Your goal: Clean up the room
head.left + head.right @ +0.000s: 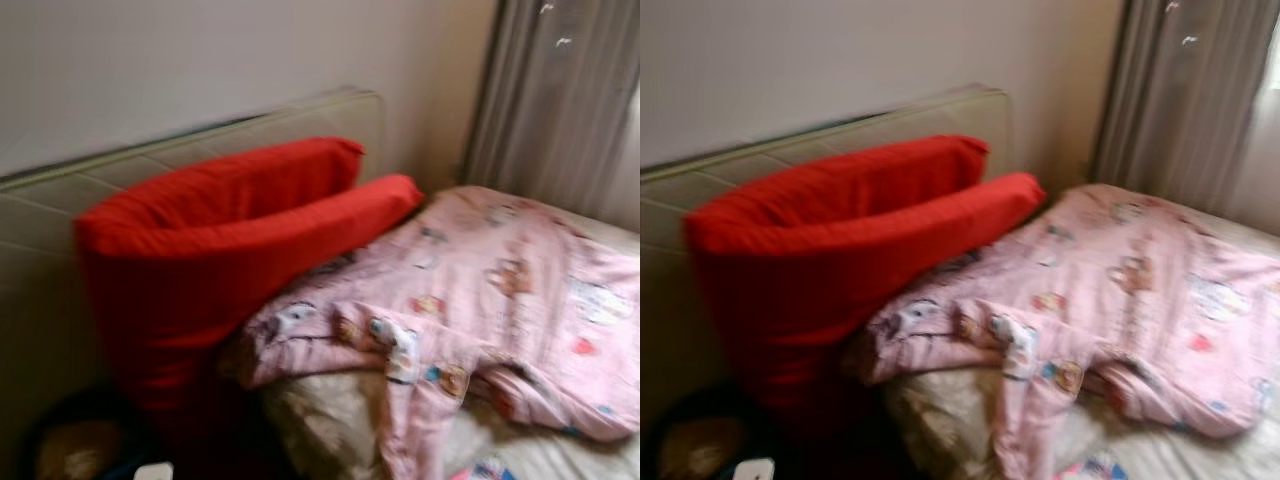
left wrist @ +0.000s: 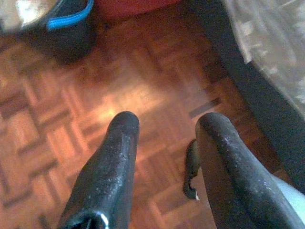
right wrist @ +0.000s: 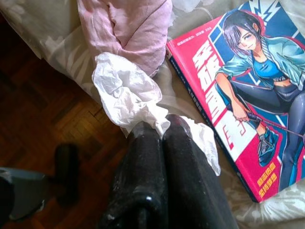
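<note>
My right gripper (image 3: 161, 125) is shut on a crumpled white tissue (image 3: 124, 93), held just above the bed's edge beside a comic book (image 3: 238, 90) with a red and blue cover. A fold of the pink patterned blanket (image 3: 131, 28) lies right behind the tissue. My left gripper (image 2: 164, 125) hangs open over the wooden parquet floor (image 2: 62, 138) with nothing between its fingers. In the eye views the pink blanket (image 1: 500, 290) lies rumpled across the bed, and a big red pillow (image 1: 210, 250) leans against the headboard (image 1: 200, 135).
A dark bin with a blue rim (image 2: 66, 21) stands on the floor near the left gripper, also seen as a dark round shape (image 1: 80, 435) at the pillow's foot. Grey curtains (image 1: 560, 100) hang behind the bed. The bed's dark side (image 2: 257, 95) runs along the floor.
</note>
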You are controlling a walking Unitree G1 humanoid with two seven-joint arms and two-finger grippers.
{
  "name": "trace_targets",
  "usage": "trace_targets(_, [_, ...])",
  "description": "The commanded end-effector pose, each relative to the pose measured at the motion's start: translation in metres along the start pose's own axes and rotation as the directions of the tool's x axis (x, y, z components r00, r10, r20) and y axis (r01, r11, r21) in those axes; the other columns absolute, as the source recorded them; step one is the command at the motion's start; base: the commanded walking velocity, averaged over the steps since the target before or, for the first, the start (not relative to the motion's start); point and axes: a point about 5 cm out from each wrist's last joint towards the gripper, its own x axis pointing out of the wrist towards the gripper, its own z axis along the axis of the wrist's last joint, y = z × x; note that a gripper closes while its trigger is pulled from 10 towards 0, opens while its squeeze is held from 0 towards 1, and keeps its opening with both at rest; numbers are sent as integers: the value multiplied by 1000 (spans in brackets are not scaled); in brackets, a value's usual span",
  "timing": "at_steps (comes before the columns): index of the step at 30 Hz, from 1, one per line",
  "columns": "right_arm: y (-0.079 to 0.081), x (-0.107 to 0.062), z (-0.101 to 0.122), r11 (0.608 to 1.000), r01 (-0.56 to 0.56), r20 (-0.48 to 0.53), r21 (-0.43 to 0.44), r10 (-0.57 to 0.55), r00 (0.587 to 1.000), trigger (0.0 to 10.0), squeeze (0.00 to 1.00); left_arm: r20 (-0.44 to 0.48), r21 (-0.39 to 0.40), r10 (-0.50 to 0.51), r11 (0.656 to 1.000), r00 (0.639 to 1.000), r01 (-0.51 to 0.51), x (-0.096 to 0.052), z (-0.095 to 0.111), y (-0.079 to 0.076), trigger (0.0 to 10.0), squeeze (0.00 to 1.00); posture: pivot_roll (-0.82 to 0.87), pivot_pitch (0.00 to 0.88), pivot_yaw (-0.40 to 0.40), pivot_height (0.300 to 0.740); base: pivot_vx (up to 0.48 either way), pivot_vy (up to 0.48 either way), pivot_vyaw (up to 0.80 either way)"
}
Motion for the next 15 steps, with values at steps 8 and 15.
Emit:
trace_targets(8, [7, 1, 1, 1000, -29, 8, 5, 28, 1000, 10000, 0, -40, -11, 47, 999, 998, -48, -11, -19, 28, 10000, 0, -36, 0, 25, 717, 0, 0, 800])
trace_targets(15, [5, 0, -4, 999, -34, -1, 7, 34, 999, 10000, 0, -71, -14, 37, 999, 997, -38, -11, -34, 11, 10000, 0, -32, 0, 23, 717, 0, 0, 800])
